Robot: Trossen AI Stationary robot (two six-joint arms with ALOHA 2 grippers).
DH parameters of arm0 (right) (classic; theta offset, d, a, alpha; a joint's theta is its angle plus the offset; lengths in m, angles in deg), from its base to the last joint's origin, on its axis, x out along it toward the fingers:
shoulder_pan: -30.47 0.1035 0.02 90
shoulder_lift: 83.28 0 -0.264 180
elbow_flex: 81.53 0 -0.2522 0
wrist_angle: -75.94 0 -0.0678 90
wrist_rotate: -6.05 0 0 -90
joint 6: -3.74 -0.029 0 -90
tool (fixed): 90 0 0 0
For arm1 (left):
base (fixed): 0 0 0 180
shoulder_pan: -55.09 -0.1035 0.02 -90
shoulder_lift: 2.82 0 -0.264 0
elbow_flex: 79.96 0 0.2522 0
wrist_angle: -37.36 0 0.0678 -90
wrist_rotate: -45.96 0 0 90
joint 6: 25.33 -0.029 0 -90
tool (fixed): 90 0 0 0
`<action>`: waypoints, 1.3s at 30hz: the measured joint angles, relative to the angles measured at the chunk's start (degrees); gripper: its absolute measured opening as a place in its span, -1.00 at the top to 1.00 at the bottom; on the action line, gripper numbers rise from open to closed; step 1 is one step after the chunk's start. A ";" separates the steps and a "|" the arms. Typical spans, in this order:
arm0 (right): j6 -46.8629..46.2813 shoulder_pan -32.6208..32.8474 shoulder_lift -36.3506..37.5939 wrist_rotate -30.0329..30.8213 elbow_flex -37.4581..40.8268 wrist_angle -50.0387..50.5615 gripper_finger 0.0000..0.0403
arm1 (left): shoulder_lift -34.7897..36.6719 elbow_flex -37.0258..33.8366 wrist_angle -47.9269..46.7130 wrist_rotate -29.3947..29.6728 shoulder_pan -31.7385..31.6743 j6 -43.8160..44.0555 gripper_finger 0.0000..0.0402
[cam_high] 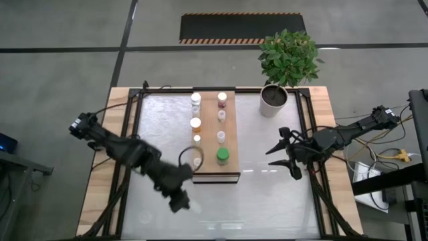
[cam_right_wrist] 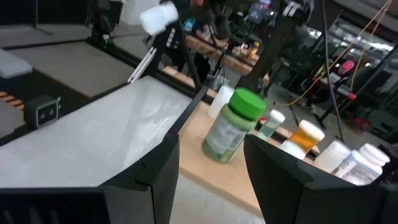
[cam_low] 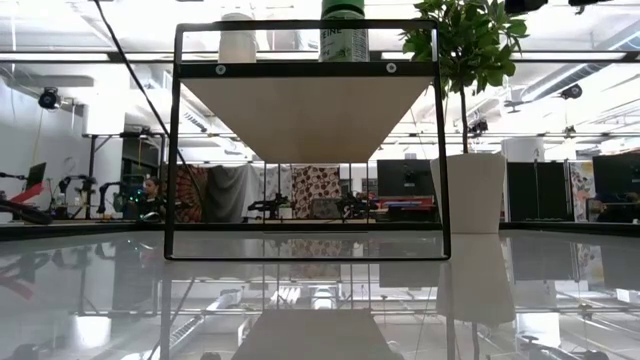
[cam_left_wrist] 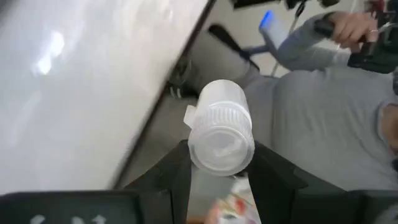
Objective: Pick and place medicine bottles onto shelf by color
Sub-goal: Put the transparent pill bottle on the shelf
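Note:
The light-wood shelf [cam_high: 215,137] stands raised on a dark frame at the table's middle and bears two rows of small bottles, with a green-capped one [cam_high: 222,156] at its near end. My left gripper [cam_high: 180,199] is near the table's front edge, left of the shelf, shut on a white bottle [cam_left_wrist: 221,134]. That bottle [cam_right_wrist: 158,17] also shows in the right wrist view, up in the air. My right gripper [cam_high: 284,152] waits open to the right of the shelf, and the green-capped bottle [cam_right_wrist: 233,127] stands farther off beyond its fingers. My left gripper pinches the white bottle between its two fingers [cam_left_wrist: 177,171], one on each side, at the ribbed cap end [cam_left_wrist: 219,152] nearest the wrist. The bottle lies along the fingers, with its body pointing away from them. It is lifted clear of the table.
A white pot [cam_high: 273,100] with a green plant stands at the far right of the table, close to the shelf. The table top is glossy glass inside a dark frame [cam_high: 137,127]. A person in grey [cam_left_wrist: 336,118] sits beyond the table's edge.

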 joint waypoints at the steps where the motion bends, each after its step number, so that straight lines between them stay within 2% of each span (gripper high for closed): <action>1: 0.05 -0.01 0.00 0.00 0.00 -0.70 0.15 | 0.00 0.91 -0.79 0.03 -1.55 -3.46 0.44; 6: 0.00 -0.01 0.00 0.02 0.00 -2.69 0.15 | 0.00 5.51 -4.62 0.27 -9.52 -21.58 0.43; 13: -1.09 -0.01 -0.02 0.04 -0.82 -2.63 0.15 | -0.18 16.87 -11.21 6.76 -21.29 -41.90 0.43; 17: -1.01 0.00 -0.02 0.04 -1.14 -2.59 0.15 | -0.32 19.06 -12.39 8.86 -27.26 -52.58 0.43; 20: -1.47 -0.01 0.00 0.07 -1.40 -2.59 0.15 | -0.31 19.34 -13.68 10.22 -31.43 -58.28 0.43; 24: -3.24 -0.01 -0.02 0.04 -1.78 -2.43 0.15 | -1.91 19.12 -16.64 12.07 -36.07 -60.93 0.43; 30: -5.00 -0.01 -0.02 0.50 -1.88 -2.60 0.15 | -9.16 23.08 -28.78 15.42 -38.71 -68.34 0.43; 35: -7.51 0.00 -0.02 4.89 -1.90 -2.61 0.15 | -16.58 31.52 -34.80 17.70 -38.62 -75.54 0.43; 39: -8.71 -0.01 -0.11 5.99 -1.90 -2.81 0.15 | -21.24 37.46 -38.81 18.47 -38.46 -81.86 0.43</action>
